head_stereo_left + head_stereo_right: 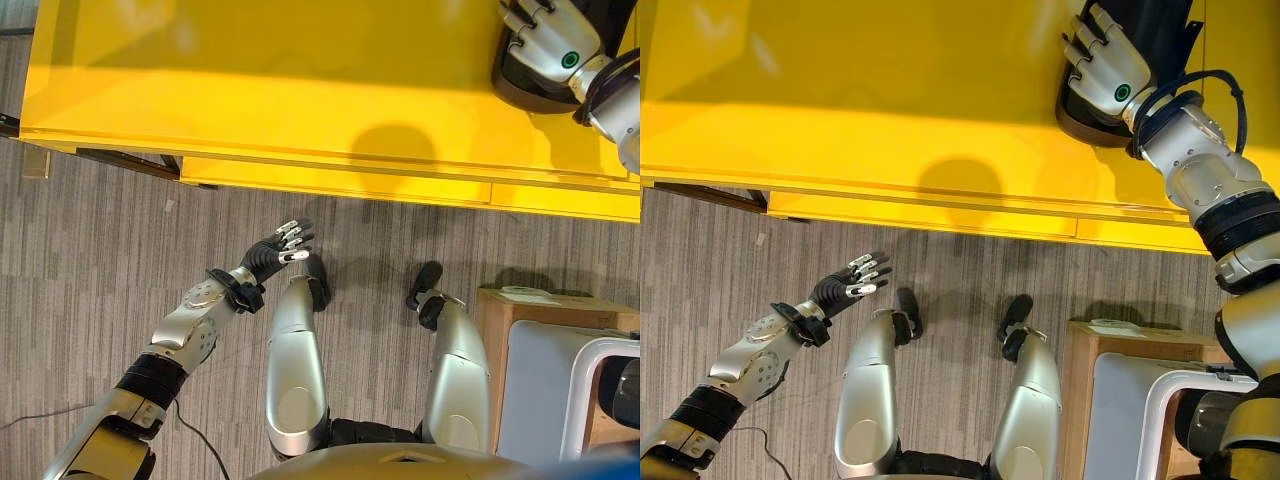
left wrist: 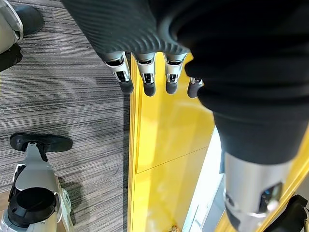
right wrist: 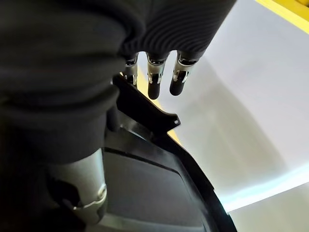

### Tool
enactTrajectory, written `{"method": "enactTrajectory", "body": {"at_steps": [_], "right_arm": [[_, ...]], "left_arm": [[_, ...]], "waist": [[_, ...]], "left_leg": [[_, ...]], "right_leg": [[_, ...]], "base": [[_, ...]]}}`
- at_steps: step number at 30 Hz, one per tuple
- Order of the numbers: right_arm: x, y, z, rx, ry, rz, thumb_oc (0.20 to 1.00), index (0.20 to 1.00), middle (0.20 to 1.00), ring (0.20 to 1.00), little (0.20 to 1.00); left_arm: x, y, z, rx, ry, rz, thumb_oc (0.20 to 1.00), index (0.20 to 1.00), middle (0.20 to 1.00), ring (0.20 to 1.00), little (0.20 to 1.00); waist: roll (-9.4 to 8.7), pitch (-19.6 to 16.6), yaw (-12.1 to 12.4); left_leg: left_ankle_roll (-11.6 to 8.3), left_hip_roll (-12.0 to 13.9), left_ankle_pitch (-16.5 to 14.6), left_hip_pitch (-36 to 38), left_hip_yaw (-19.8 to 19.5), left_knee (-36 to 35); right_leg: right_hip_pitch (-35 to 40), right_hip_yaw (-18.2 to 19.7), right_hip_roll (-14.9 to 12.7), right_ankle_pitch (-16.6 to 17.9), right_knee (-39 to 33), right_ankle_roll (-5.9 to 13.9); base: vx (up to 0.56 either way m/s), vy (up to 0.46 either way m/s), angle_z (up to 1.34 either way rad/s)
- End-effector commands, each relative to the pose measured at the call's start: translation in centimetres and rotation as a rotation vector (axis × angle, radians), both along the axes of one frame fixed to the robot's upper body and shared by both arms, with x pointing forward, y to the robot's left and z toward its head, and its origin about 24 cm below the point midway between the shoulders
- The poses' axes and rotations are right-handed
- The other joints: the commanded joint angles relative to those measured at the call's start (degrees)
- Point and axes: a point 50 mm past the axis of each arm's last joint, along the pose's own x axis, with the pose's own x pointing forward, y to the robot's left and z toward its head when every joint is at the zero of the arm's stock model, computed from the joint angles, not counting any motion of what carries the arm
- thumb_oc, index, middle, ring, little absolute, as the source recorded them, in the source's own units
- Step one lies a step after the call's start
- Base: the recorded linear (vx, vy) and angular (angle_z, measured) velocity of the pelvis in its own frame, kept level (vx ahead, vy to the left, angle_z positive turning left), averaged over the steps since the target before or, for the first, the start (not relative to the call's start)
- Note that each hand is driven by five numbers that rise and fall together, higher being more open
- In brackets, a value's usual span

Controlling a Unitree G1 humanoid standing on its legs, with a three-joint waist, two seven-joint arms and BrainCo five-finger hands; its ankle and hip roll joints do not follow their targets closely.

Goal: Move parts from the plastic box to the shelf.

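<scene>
Black moulded part (image 1: 1140,60) sits on the yellow shelf (image 1: 840,90), under and beside my right hand (image 1: 1102,70). It's a dark plastic shell with a rounded outer rim and, in the right wrist view, a thin raised flange (image 3: 145,108) running just below my fingertips (image 3: 153,89). My right fingers are straight and lie over its top edge, not curled round it; the thumb is hard to make out, so I read this as resting on it or letting go, not a pinch. Judgement: stiff, light, thin-walled moulding with a smooth matte skin, so it will probably slide on the glossy shelf top rather than tip. Not fragile, but the flange could flex if I squeeze it alone. Best hold is across the rim, with fingers over the outer curve and thumb inside the wall, close to the flange root. My left hand (image 1: 280,245) hangs low over the grey carpet (image 1: 100,220), well clear of the shelf front, with fingers relaxed and holding nothing. In the left wrist view its fingertips (image 2: 147,82) point at the shelf's yellow edge. A brown crate (image 1: 545,330) with a white-grey bin (image 1: 560,400) stands by my right side, well apart from both hands; I can't tell what's inside.
</scene>
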Motion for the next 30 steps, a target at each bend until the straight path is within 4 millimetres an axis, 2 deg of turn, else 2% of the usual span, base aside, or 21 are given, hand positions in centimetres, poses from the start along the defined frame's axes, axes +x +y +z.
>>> {"method": "enactTrajectory", "body": {"at_steps": [1, 16, 30], "right_arm": [[-0.3, -1.0, -3.0, -0.103, 0.079, 0.012, 1.0, 1.0, 1.0, 1.0, 1.0], [-0.1, 0.5, -6.5, -0.245, 0.189, 0.131, 1.0, 1.0, 1.0, 1.0, 1.0], [-0.6, 1.1, -8.4, -0.302, 0.25, 0.186, 1.0, 1.0, 1.0, 1.0, 1.0]], "left_arm": [[-0.7, -0.9, 0.2, -0.019, -0.058, -0.039, 1.0, 1.0, 1.0, 1.0, 1.0], [-1.1, -1.2, -0.6, -0.023, -0.049, -0.048, 1.0, 1.0, 1.0, 1.0, 1.0], [-1.4, -1.2, -0.8, -0.023, -0.056, -0.037, 1.0, 1.0, 1.0, 1.0, 1.0]], "waist": [[-0.08, -1.9, 1.7], [-0.13, -1.9, 2.5], [-0.74, -1.9, 2.4]], "left_leg": [[-2.06, -0.1, 2.2, 2.0, 0.4, -5.5], [-2.16, -0.1, 2.8, 2.3, 0.5, -5.7], [-2.33, 0.5, 3.2, 2.3, 0.7, -5.9]], "right_leg": [[0.1, -2.2, -1.7, -7.4, 10.4, 5.84], [0.4, -2.8, -1.9, -7.1, 10.5, 5.73], [0.6, -2.9, -1.6, -7.0, 10.4, 5.86]], "base": [[0.0, 0.0, 0.0], [0.0, 0.0, 0.0], [0.0, 0.0, 0.0]]}}
